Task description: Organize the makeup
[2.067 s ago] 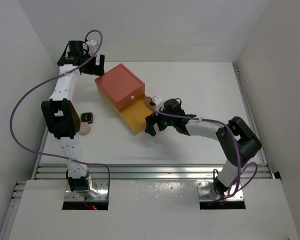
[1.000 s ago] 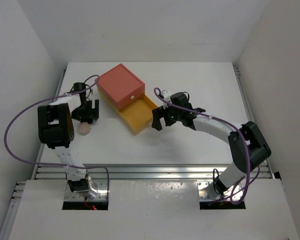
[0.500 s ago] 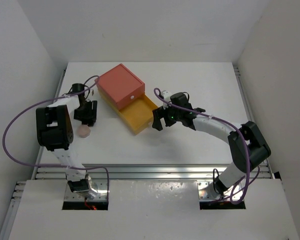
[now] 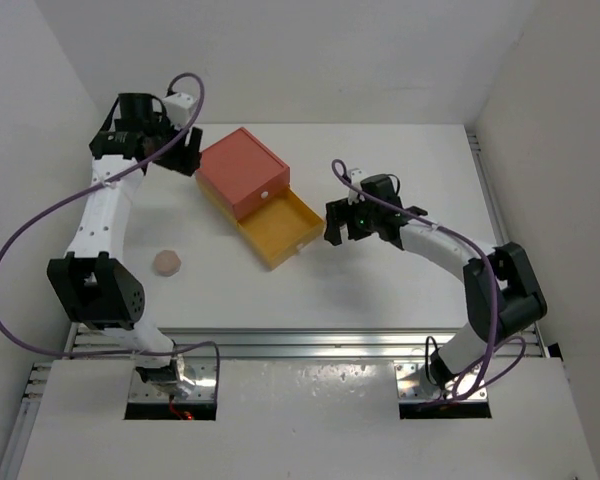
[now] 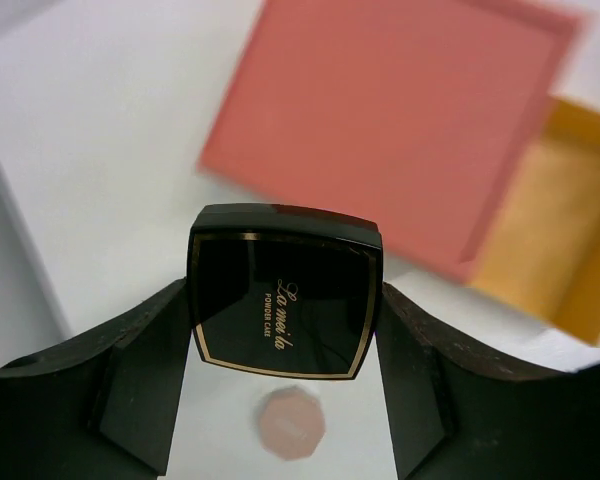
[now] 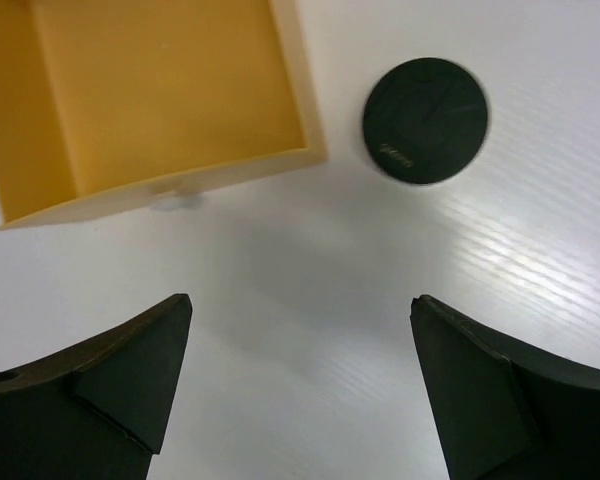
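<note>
My left gripper [image 5: 283, 300] is shut on the small dark square case [image 5: 283, 292], a black case with a gold border and lettering, held above the table. In the top view the left gripper [image 4: 178, 150] hangs at the back left, next to the coral-red box [image 4: 242, 172]. The round peach puff [image 4: 167, 263] lies on the table, and shows blurred below the case in the left wrist view [image 5: 291, 422]. My right gripper [image 6: 300, 310] is open and empty over bare table, right of the drawer [image 4: 345, 225]. A black round compact [image 6: 425, 120] lies just ahead of it.
The yellow drawer [image 4: 275, 228] stands pulled out of the coral-red box toward the table's middle; what I see of its inside [image 6: 160, 90] holds nothing. White walls close in the table on the left, back and right. The table's left edge [image 5: 20, 240] is near the left gripper.
The left gripper shut on the square case beside the puff, lifted it and swung to the back left by the red box. The right gripper drew back to the right of the drawer.
</note>
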Controlling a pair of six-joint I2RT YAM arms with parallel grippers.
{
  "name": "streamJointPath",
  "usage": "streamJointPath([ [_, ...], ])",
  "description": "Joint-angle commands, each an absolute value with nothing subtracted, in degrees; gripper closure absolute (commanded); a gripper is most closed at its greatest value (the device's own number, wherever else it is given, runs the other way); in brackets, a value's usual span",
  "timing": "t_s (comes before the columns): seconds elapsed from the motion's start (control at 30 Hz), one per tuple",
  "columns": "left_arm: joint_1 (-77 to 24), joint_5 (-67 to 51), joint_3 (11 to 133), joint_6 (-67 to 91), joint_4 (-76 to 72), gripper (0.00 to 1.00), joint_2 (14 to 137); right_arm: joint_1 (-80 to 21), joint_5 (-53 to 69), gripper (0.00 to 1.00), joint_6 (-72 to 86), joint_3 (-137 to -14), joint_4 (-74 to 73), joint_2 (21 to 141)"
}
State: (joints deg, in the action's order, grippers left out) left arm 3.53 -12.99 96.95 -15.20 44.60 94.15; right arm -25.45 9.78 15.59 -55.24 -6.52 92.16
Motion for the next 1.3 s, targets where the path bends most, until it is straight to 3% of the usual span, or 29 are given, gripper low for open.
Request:
streamJointPath([
  [0.0, -6.6, -19.2, 101.7, -16.0, 51.2, 0.55, 94.1, -23.1, 6.6, 0.09, 15.6, -57.7, -7.5, 88.9],
  [0.23, -26.2, -10.1, 104.3, -10.4, 46.9, 0.52, 102.9, -20.5, 5.8, 0.09, 17.6, -56.9, -7.6, 87.5],
  [0.43, -26.8, -5.1, 100.0, -6.1, 35.0, 0.52, 108.8, -19.5, 2.9, 0.08, 18.4, -52.9, -7.3, 84.1],
  [0.63, -27.9, -5.7, 96.1, -4.3, 29.3, 0.51, 114.7, -17.1, 3.5, 0.08, 18.5, -56.7, -12.3, 88.1],
  [0.9, -28.4, -3.4, 92.6, -5.4, 26.4, 0.31, 117.3, -17.0, 6.7, 0.13, 16.8, -63.6, -11.7, 96.3],
  [1.0, -28.4, -3.4, 91.1, -5.4, 26.4, 0.17, 117.3, -17.0, 7.2, 0.13, 17.0, -65.8, -11.7, 99.5],
  [1.03, -28.4, -3.4, 91.1, -5.4, 26.4, 0.05, 117.3, -16.9, 7.2, 0.13, 17.3, -66.3, -11.5, 100.8],
  [1.07, -28.4, -4.1, 91.1, -5.4, 26.4, 0.01, 117.3, -16.8, 7.1, 0.10, 17.8, -67.4, -11.9, 101.9],
  [1.27, -28.4, -6.6, 94.3, -4.7, 28.9, 0.01, 117.3, -16.8, 5.0, 0.08, 19.9, -72.5, -13.1, 107.6],
])
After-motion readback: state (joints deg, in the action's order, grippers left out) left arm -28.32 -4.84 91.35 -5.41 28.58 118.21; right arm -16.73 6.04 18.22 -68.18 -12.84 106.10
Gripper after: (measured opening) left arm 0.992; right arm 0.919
